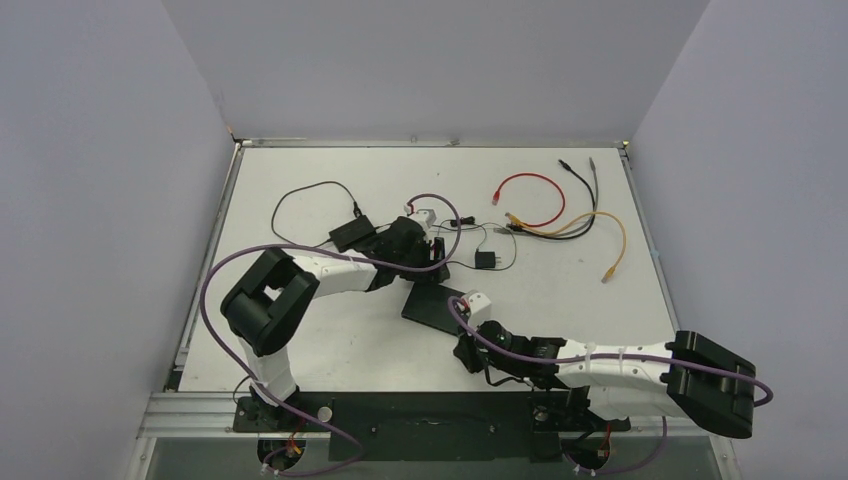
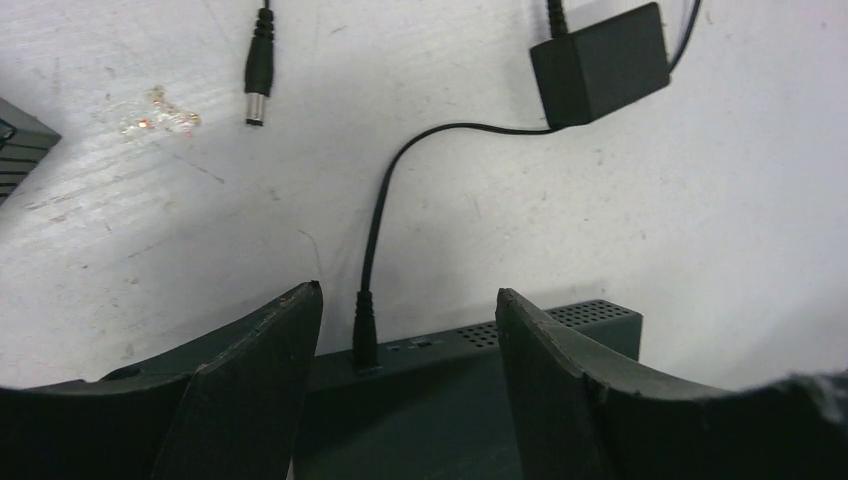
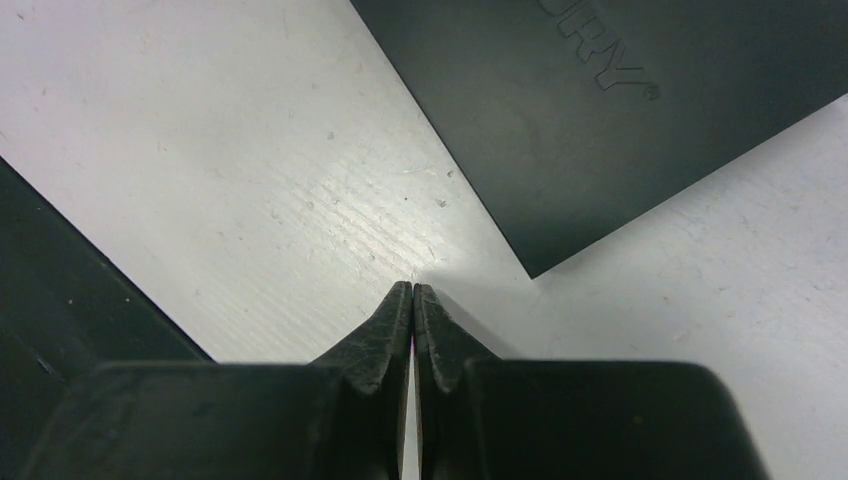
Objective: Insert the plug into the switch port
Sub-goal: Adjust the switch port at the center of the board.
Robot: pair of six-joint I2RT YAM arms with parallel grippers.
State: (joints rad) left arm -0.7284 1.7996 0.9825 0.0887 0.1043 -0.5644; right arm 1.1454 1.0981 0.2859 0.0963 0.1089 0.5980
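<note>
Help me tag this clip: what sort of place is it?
Probably a robotics lab test cell: plain grey partition walls enclose a white tabletop strewn with loose coloured network cables.

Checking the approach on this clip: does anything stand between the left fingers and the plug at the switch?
Nothing visible does. In the left wrist view the plug meets the switch in the open gap between the left fingers; only its own cable leads away toward the adapter.
</note>
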